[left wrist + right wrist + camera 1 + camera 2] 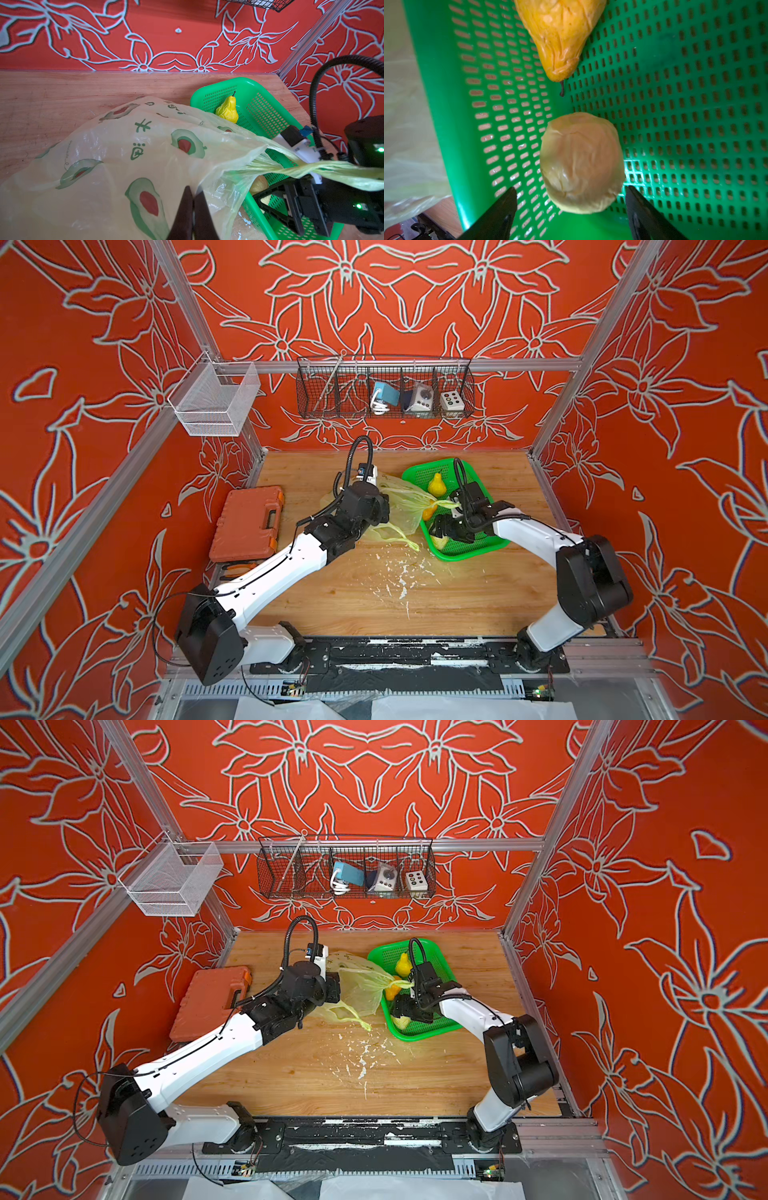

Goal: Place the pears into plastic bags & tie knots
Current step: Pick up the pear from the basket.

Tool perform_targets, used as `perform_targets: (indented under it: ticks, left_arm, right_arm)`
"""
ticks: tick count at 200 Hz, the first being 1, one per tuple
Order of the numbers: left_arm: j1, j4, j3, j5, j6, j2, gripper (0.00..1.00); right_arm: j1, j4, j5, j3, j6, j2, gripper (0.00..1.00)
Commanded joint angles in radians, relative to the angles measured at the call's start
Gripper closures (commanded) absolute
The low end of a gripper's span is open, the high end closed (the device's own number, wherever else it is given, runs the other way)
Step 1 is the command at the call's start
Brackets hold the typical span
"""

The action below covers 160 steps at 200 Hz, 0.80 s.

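Right wrist: wrinkled pale pear (581, 164) in perforated green basket (695, 104).

Bright, even light, wrist cam going soft

Light is coming softly from above, so shadows are lying faint on the table (457, 605). The plastic bag (104, 182) is catching little shiny glints. The wide lens is stretching the walls (41, 448) near the edges in both top views. In the right wrist view the pale pear (581, 162) is looking blurry and the basket (436, 104) is gleaming.
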Motion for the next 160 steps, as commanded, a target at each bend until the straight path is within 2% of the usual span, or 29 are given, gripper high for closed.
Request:
perform_targets:
  ticks: [1, 17, 34, 51, 62, 110, 160]
  left_arm:
    - [0.007, 0.005, -0.008, 0.007, -0.020, -0.014, 1.00]
    - [0.007, 0.008, -0.016, 0.009, -0.026, -0.020, 1.00]
    - [0.006, 0.011, -0.021, 0.012, -0.032, -0.022, 1.00]
    - [0.007, 0.013, -0.024, 0.016, -0.035, -0.022, 1.00]
    - [0.007, 0.014, -0.026, 0.016, -0.036, -0.022, 1.00]
    - [0.007, 0.014, -0.028, 0.017, -0.029, -0.025, 1.00]
    - [0.007, 0.001, -0.027, 0.015, -0.023, -0.037, 1.00]
  right_arm:
    - [0.009, 0.021, 0.048, 0.030, 0.015, 0.052, 0.19]
    - [0.009, 0.018, 0.063, 0.052, 0.004, 0.082, 0.25]
    - [0.007, 0.013, 0.070, 0.065, -0.007, 0.076, 0.44]
    - [0.007, 0.003, 0.068, 0.058, -0.012, 0.021, 0.66]
    - [0.006, -0.009, 0.066, 0.042, -0.010, -0.032, 0.74]
    - [0.005, -0.107, 0.011, -0.089, 0.040, -0.381, 0.70]
    - [0.027, -0.217, -0.177, -0.190, 0.107, -0.655, 0.67]
